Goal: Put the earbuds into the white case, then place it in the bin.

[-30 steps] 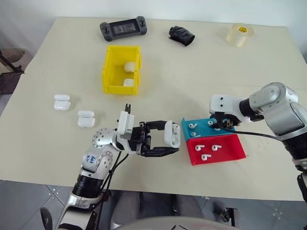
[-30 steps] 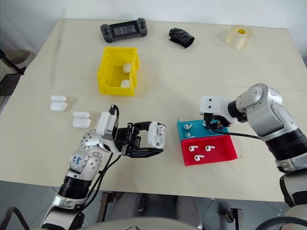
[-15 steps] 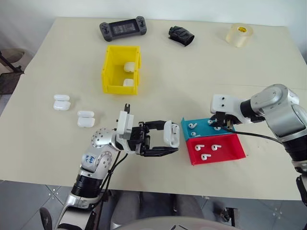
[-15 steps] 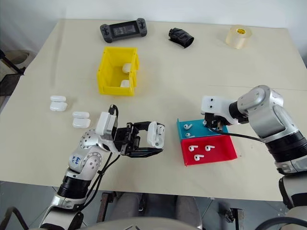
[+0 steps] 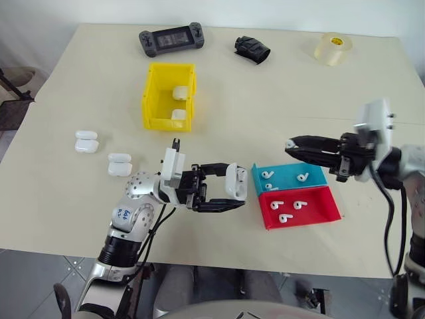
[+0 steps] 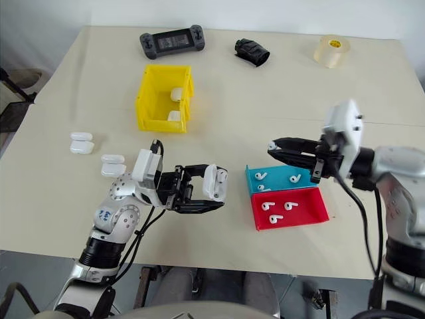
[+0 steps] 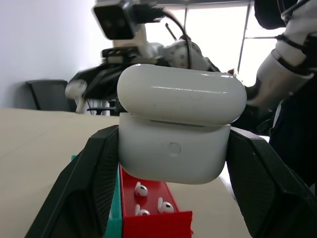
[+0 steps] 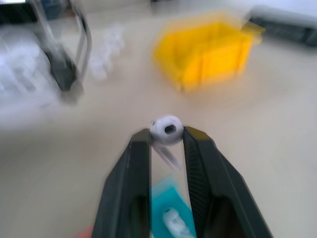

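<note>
Across your cream tabletop, the right gripper has lifted off the blue tray, pinching a tiny white earbud. Your left gripper clamps the glossy white case; its lid looks open, so insertion can go ahead.

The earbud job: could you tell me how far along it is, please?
Done: two cases lie in the yellow bin. In hand: left gripper holds a white case; right gripper pinches an earbud. Left: seat it, bin the case.
</note>
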Robot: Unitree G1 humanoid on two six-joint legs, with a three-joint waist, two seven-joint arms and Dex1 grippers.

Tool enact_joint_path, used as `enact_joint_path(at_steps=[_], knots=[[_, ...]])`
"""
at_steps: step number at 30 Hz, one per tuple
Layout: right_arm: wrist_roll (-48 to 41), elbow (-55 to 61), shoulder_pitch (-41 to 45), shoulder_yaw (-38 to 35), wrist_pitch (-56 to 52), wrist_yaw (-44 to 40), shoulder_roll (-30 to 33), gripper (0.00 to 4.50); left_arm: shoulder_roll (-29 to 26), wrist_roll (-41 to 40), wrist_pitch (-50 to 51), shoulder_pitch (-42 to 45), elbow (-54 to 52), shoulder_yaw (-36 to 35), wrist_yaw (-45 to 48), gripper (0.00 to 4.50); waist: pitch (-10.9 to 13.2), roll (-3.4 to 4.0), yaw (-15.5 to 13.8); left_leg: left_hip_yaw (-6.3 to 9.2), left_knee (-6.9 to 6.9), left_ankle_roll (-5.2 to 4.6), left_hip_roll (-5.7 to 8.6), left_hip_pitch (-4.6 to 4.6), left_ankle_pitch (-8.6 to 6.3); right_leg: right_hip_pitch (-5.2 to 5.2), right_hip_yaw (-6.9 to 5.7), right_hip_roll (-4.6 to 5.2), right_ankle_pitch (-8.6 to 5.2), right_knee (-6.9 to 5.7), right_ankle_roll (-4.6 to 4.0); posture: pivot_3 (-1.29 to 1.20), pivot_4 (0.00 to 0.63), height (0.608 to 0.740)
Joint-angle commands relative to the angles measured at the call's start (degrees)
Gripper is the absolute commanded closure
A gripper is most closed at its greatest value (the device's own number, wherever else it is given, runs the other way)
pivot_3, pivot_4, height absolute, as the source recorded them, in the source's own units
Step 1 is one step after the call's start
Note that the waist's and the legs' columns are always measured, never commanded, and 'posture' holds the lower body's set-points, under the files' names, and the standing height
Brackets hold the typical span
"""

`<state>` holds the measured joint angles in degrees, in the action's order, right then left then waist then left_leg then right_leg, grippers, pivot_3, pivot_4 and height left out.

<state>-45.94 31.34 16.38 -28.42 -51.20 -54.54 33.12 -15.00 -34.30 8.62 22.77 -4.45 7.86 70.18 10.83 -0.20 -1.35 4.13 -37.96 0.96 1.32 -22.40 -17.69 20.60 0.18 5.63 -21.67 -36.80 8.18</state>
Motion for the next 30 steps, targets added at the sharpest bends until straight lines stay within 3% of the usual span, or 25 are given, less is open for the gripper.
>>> enact_joint_path(at_steps=[1,5,12,30], knots=[[-13.6,9.0,-4.1,-4.9,-0.7,11.1,-4.2,3.95,1.0,-0.9,-0.2,1.5,0.6,-0.5,0.1,1.65,0.0,0.00,0.1,0.01,-0.01,0.00,0.00,0.02,0.00,-0.01,0.00,0.00,0.00,-0.03,0.00,0.00,0.150,0.740],[-23.9,16.6,-10.4,0.3,2.6,24.6,-11.6,3.95,2.8,-0.9,0.0,3.9,2.8,-0.5,-0.4,1.65,0.0,0.00,0.2,-0.02,-0.02,0.01,-0.02,0.11,0.01,-0.02,0.08,-0.05,0.00,-0.07,0.00,0.00,0.150,0.740],[-28.6,19.7,-14.5,8.1,7.3,32.6,-12.4,3.95,3.7,-0.8,0.4,5.1,3.4,0.1,0.1,1.65,0.0,0.00,0.4,-0.03,0.02,0.01,0.02,0.10,0.02,0.01,0.14,-0.04,0.00,-0.09,0.00,0.00,0.150,0.740],[-23.9,20.0,-21.0,18.1,13.7,29.8,-3.3,3.95,4.3,-0.5,1.6,6.0,3.0,0.2,0.0,1.65,0.0,0.00,0.4,-0.03,0.03,-0.01,0.01,0.10,0.01,0.00,0.15,-0.08,0.00,-0.04,0.00,0.00,0.150,0.740]])
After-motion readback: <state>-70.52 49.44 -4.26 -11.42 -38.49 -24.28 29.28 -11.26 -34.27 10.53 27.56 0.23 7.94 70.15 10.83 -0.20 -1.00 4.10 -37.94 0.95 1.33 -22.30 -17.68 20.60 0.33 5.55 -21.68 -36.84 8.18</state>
